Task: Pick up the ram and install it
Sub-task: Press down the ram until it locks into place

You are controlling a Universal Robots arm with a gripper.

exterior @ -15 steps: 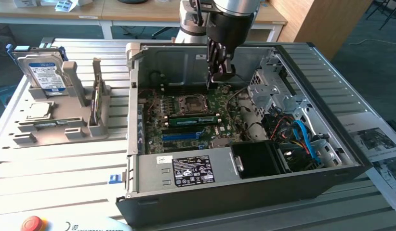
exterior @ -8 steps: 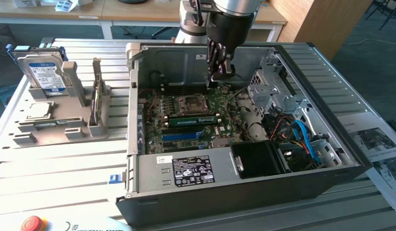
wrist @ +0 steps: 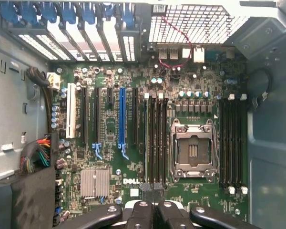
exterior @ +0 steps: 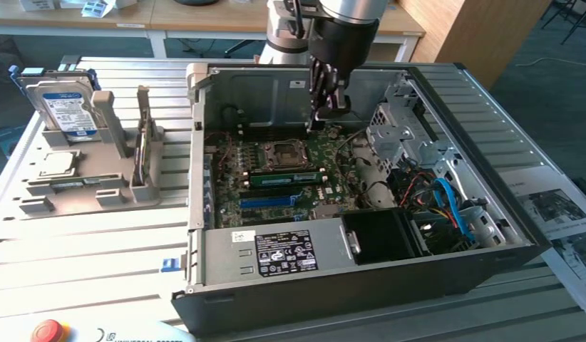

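The ram [exterior: 288, 178] is a narrow green stick lying along a slot on the motherboard, beside the CPU socket [exterior: 276, 153], inside the open computer case [exterior: 192, 214]. In the wrist view the ram [wrist: 146, 143] shows as a thin pale green strip in the slot furthest from the CPU socket [wrist: 193, 148]. My gripper [exterior: 329, 112] hangs above the board near one end of the ram slots, apart from the ram. Its black fingertips [wrist: 145, 187] are pressed together, so the gripper [wrist: 152, 188] is shut, and I see nothing between them.
A long blue slot [wrist: 122, 119] runs parallel to the ram slots. The power supply [exterior: 274, 253], cables and a drive cage [exterior: 407, 135] fill the case's front and right. On the exterior view's left, a grey stand holds a hard drive [exterior: 65, 107]. Papers [exterior: 559, 214] lie at the right.
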